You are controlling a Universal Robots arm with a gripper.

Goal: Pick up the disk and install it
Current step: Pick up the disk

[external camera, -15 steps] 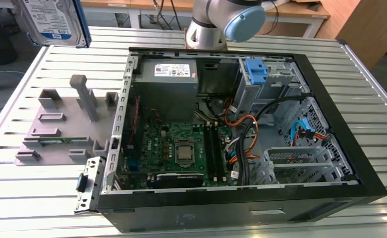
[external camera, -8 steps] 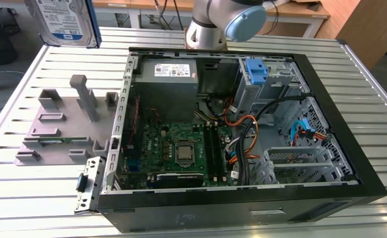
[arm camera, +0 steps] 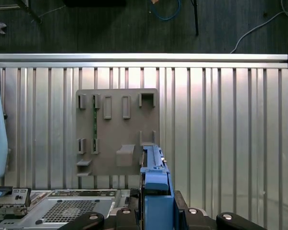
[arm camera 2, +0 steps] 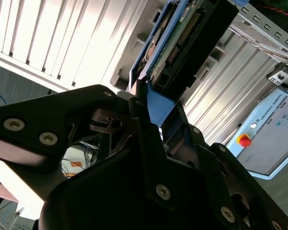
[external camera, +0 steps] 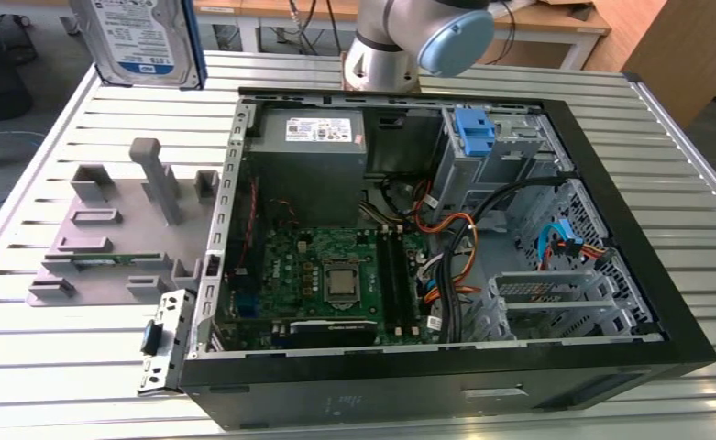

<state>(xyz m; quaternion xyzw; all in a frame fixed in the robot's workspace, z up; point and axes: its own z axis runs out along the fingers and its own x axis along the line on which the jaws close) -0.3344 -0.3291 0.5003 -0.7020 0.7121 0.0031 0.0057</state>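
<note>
Exterior view, left to right.

Upper left of frame: the disk [external camera: 148, 38] is upright in the air with its white-and-blue label facing the camera. A blue rail [external camera: 193, 46] runs down its right edge. The frame edge cuts off its top. It is clear of the desk [external camera: 39, 367] and well apart from everything lying on it.

Left of centre: a grey fixture plate [external camera: 107, 243] with upright posts and slots lies flat on the slatted metal desk. It is just beside the open computer case [external camera: 394, 394].

Centre to right: the case lies on its side with the cover off.
- A grey power-supply box [external camera: 314, 151] sits at the case's upper left.
- A green motherboard [external camera: 333, 275] is below it.
- Orange and black cables [external camera: 449, 238] run to the right of the board.
- A blue latch [external camera: 474, 128] stands upright at the upper right of the case.

Top centre: the robot arm [external camera: 413, 37], grey with a pale blue cap, is behind the case.

Second wrist view: the hand [arm camera 2: 156, 110] is clenched on the disk [arm camera 2: 182, 43]. The black fingers [arm camera 2: 139, 124] press on it from both sides. The disk's circuit-board side and connector edge show. A grey pendant [arm camera 2: 278, 124] with a red button [arm camera 2: 244, 140] lies beyond.

First wrist view: the hand [arm camera: 156, 218] grasps the disk [arm camera: 156, 187], seen edge-on. The disk is above the desk [arm camera: 221, 120], in front of one edge of the fixture plate [arm camera: 117, 129].
</note>
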